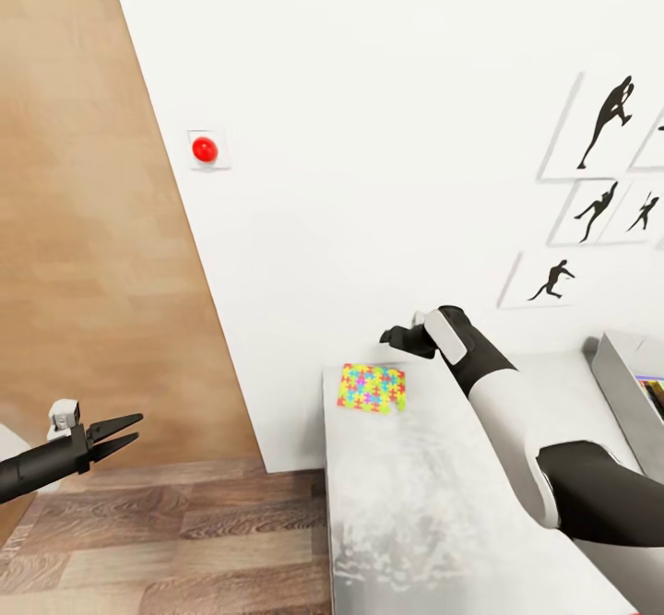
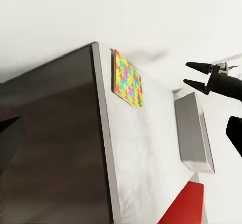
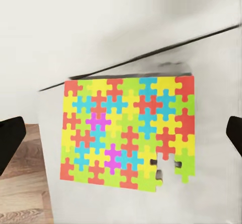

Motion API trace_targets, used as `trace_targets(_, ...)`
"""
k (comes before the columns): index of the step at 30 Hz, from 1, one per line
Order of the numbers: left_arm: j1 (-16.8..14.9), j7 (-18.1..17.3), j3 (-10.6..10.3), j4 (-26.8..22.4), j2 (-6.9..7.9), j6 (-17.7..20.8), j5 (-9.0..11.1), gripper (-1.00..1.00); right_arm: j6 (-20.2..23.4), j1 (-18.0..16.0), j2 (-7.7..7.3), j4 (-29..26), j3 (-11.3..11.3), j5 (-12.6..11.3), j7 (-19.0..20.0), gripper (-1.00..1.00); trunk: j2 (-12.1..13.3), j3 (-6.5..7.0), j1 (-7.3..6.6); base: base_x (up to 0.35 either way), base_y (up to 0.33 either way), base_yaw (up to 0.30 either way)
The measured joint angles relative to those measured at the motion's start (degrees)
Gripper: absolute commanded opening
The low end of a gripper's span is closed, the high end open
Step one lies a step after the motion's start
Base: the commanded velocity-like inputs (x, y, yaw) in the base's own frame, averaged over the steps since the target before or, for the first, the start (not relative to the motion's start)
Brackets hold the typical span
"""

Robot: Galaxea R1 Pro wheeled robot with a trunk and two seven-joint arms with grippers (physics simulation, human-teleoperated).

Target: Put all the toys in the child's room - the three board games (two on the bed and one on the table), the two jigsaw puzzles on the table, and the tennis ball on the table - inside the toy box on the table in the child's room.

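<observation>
Here the right gripper (image 1: 398, 337) is held open above the jigsaw puzzle (image 1: 372, 387), which lies flat at the table (image 1: 415, 523) corner. If approached carelessly, the thin square could be pushed over the edge rather than grasped. The left gripper (image 1: 118, 437) is also open, holding nothing.

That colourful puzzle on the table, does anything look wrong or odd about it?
One thing: the jigsaw puzzle has a gap near one corner where a piece is missing, showing the grey table through it. Otherwise it lies flat at the table's far corner by the wall, its edges roughly square with the table's. The right gripper hovers above it, open.
</observation>
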Motion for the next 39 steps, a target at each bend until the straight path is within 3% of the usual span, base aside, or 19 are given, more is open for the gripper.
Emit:
trace_targets(11,-0.01,0.00,0.00,0.01,0.02,0.00,-0.01,1.00,0.00,-0.22,-2.57,0.00,0.33,-0.03,-0.06,1.00,0.00,-1.02,0.00,0.000,0.000,0.069)
trace_targets(39,-0.03,0.09,-0.03,0.01,-0.01,0.00,-0.02,1.00,-0.01,-0.33,-2.90,0.00,0.33,-0.12,-0.06,1.00,-0.01,-3.62,0.00,0.000,0.000,0.069)
